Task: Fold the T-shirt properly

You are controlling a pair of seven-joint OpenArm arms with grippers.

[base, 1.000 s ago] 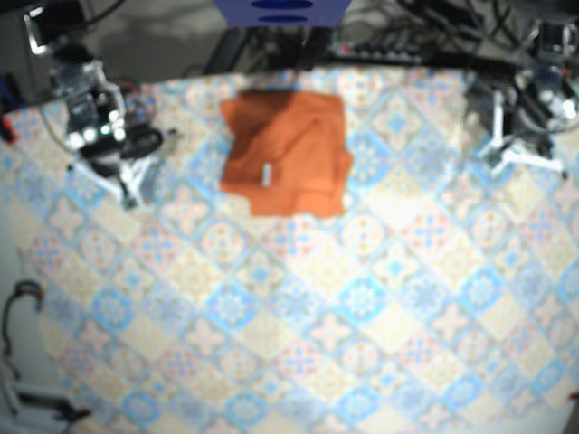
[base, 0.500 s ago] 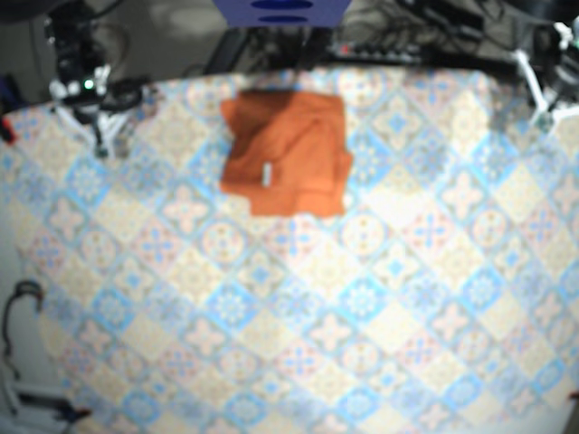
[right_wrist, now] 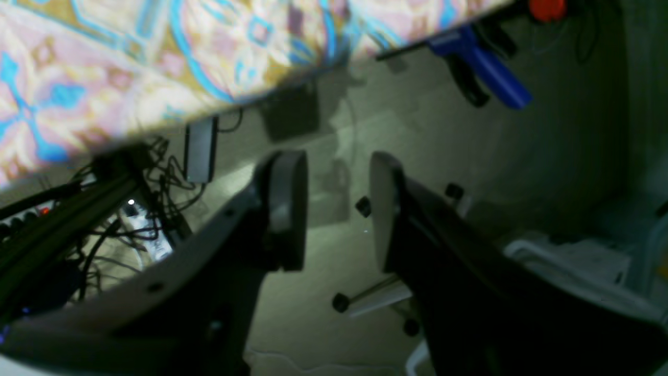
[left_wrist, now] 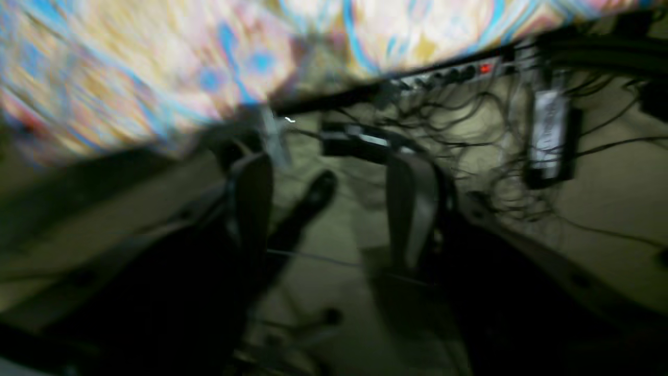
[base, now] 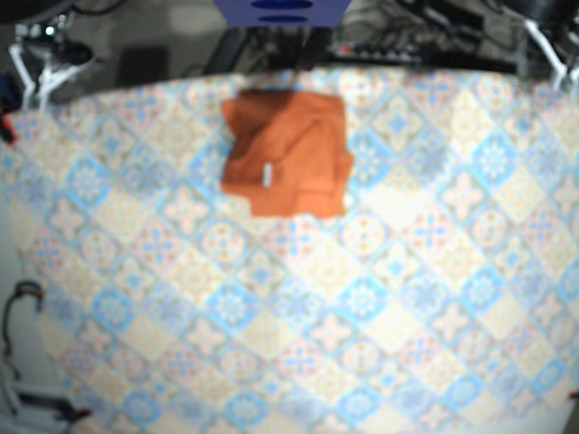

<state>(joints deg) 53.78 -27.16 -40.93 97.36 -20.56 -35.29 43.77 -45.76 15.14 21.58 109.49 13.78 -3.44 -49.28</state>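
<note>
**On the far half of the table, a folded shirt and two empty claws**

Across the near part of the table (base: 362,325) spreads the tile-patterned cloth, blue, pink and yellow. Farther back, a little left of centre, the orange T-shirt (base: 298,136) lies flat on the cloth, folded into a rough rectangle. It has a small white tag (base: 267,174) on its near-left part and layered edges along its right side.

At the far left corner the right gripper (base: 38,70) hangs at the table's edge, well apart from the shirt. In its wrist view the two fingers (right_wrist: 284,209) stand spread with an empty gap between them. That view looks past the cloth's edge to the floor, and a blue clamp (right_wrist: 493,78) sits at the table's rim.

At the far right corner the left gripper (base: 545,41) sits at the edge too, partly cut off by the frame. Its wrist view is blurred, yet its fingers (left_wrist: 250,193) stand wide apart and hold nothing. Beyond them are a power strip (left_wrist: 443,75) and tangled cables (left_wrist: 501,136).
</note>
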